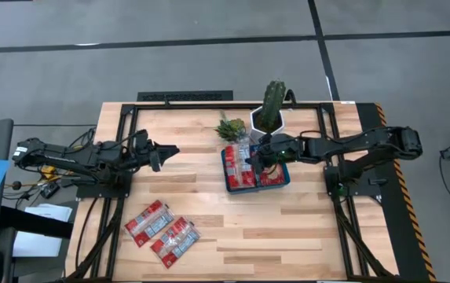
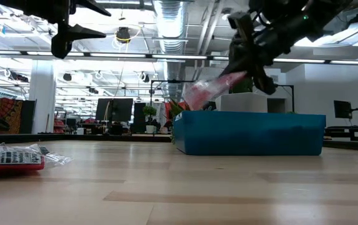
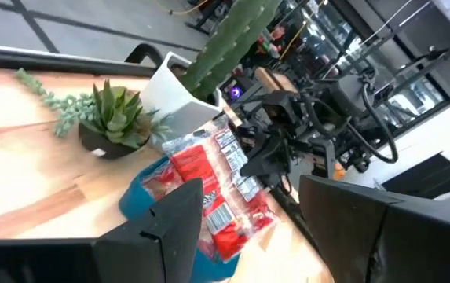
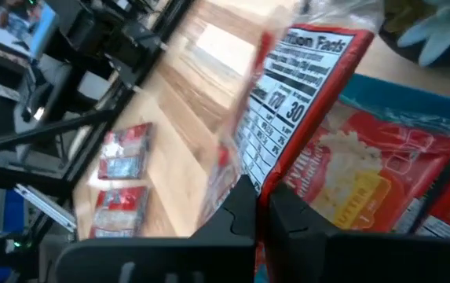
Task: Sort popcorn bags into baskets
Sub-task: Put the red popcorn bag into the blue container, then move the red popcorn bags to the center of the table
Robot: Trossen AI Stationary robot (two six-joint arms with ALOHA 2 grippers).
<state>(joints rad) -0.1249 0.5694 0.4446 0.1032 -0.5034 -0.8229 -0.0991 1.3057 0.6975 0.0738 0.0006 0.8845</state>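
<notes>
Two loose popcorn bags are lying flat on the near-left part of the wooden table, side by side and just touching, long axes both running diagonally from near-left to far-right. Farther back, the left gripper is hanging above bare table left of centre, fingers spread apart and holding nothing, pointing toward the tray. Right of centre the teal-blue tray is sitting with several red packets lying flat inside it, overlapping. Over it, the right gripper is pinching one held bag between closed fingers; that packet is hanging above the tray's left end, tilted, its long axis sloping down and away from the fingers, nutrition panel showing in the right wrist view. Beyond the tray, a small succulent and a white cactus pot are standing at the far edge.
</notes>
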